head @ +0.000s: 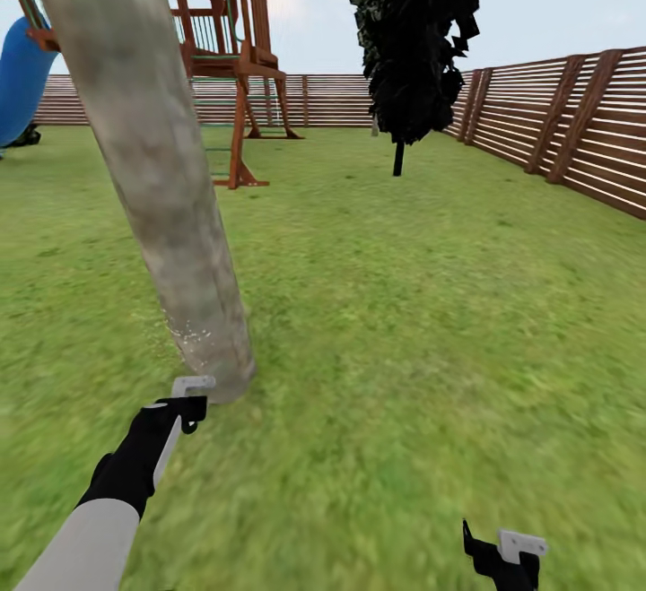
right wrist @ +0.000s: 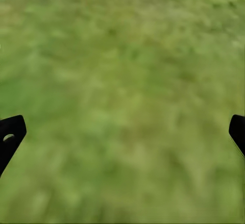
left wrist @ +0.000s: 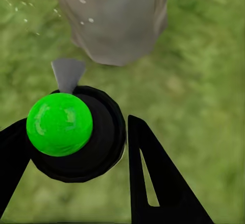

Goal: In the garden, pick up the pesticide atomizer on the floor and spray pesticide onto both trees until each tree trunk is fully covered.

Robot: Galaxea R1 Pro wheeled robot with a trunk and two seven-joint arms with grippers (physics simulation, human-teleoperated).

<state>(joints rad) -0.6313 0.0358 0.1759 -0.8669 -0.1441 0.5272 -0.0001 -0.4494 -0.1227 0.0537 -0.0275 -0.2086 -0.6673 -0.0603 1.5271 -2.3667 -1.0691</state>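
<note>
My left gripper (head: 190, 412) is shut on the pesticide atomizer (left wrist: 99, 147), a round black body with a bright green knob and a grey nozzle. In the head view its pale nozzle (head: 194, 385) points at the foot of a thick, mottled grey-tan tree trunk (head: 152, 160), almost touching it. White droplets speckle the bark (head: 190, 336) just above the nozzle, and the trunk's base (left wrist: 115, 25) stands right ahead in the left wrist view. My right gripper (head: 505, 559) hangs open low over bare lawn (right wrist: 122, 81), fingers wide apart.
A wooden play tower (head: 229, 53) with a blue slide (head: 20, 80) stands behind the trunk. A dark bushy shrub (head: 413, 44) on a thin stem rises at the back right. A brown slat fence (head: 556, 116) rings the lawn.
</note>
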